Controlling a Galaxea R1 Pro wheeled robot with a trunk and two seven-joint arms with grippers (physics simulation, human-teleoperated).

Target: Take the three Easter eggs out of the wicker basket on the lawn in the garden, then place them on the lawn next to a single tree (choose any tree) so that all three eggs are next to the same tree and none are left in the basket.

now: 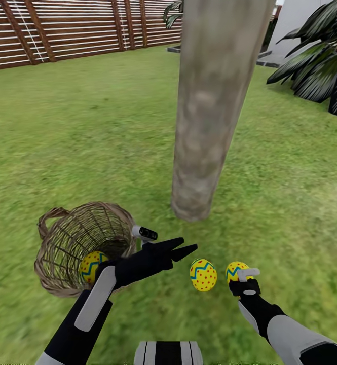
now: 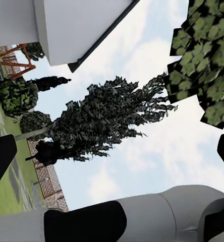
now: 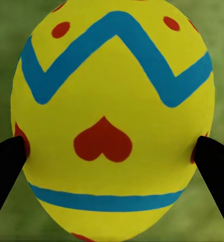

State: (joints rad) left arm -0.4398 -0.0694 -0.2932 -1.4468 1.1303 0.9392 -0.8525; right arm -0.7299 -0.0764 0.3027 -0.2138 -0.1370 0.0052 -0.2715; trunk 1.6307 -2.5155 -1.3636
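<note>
- While the right gripper sits low over the lawn just beside the tree trunk, its two dark fingers press against opposite sides of a heart-marked Easter egg, so it is closed on that egg.
- One dotted egg already lies on the grass near the trunk's foot, just beside the held one.
- One more egg sits inside the wicker basket, which stands upright, mouth facing up, on the grass left of the trunk.
- Hovering beside the basket's rim, the left gripper has its fingers spread and nothing between them; its wrist camera looks up at sky, a dark cypress-like tree and a white house wall.
- Judged from this, two eggs are at the tree and one remains to be taken out.
- Risks from here:
  - Letting go before the egg rests on the grass could send it rolling away from the trunk or knocking the dotted egg off.
  - Reaching in with the left arm may tip the upright basket, since woven twigs give little resistance, and the last egg could roll out the wrong way.
  - A smooth rounded shell may slip from a two-finger pinch if caught off-centre.
</note>
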